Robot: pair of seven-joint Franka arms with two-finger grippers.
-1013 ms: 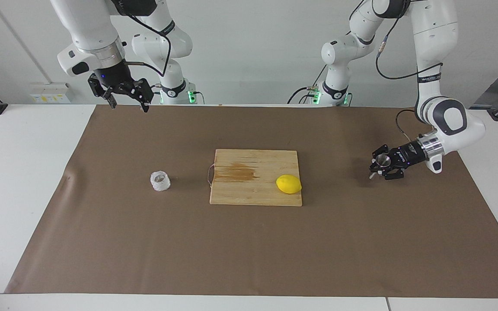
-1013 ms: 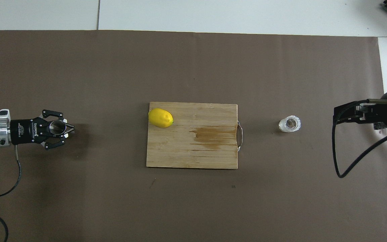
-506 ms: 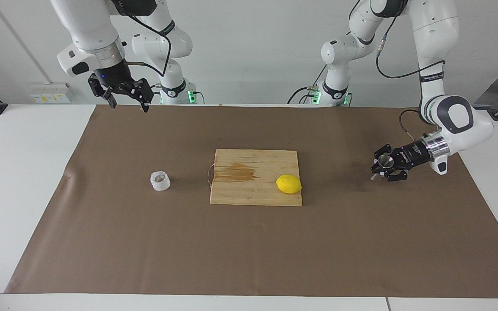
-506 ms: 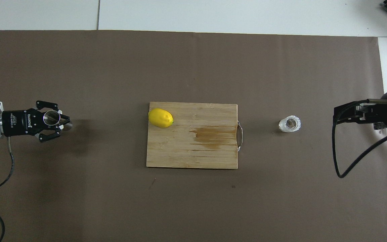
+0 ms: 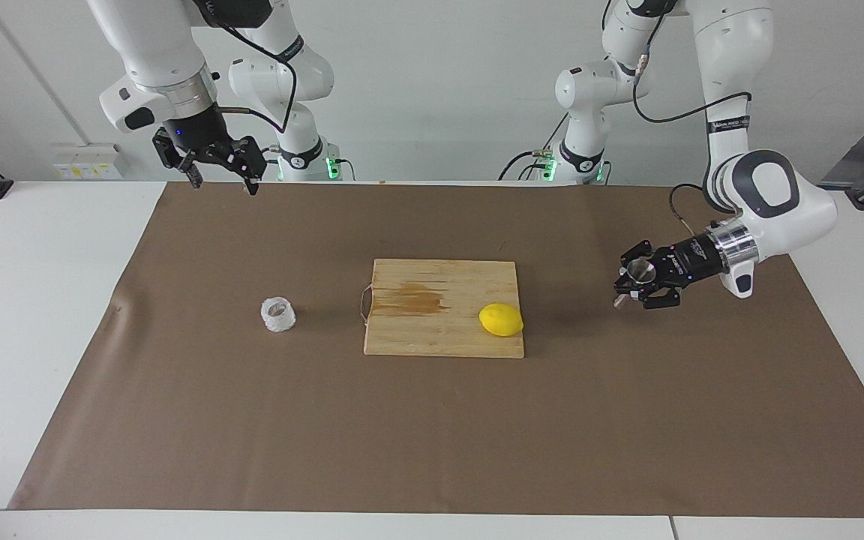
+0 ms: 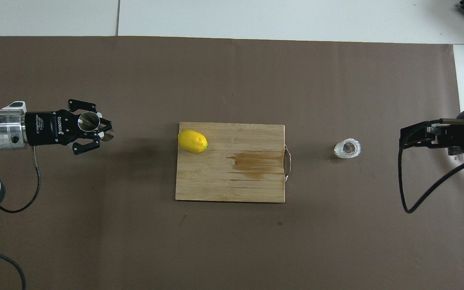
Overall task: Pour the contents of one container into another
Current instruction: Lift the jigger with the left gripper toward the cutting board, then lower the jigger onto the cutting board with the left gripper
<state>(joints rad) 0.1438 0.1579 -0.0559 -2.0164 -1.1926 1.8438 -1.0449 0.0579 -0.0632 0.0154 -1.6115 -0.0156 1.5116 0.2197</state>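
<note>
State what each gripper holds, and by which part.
The left gripper grips the small shiny steel hourglass jigger around its narrow waist; the right gripper is open and holds nothing.

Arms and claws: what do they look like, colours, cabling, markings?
Both arms are glossy white with dark grey joint bands and silver wrist rings. Left claw and right claw are black with linked fingers; white lettering marks the left one's body. Loose black cables run along each arm. Green lights glow at the bases.

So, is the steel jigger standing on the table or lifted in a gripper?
Lifted. The left gripper is shut on the jigger, above the brown mat, beside the cutting board.
</note>
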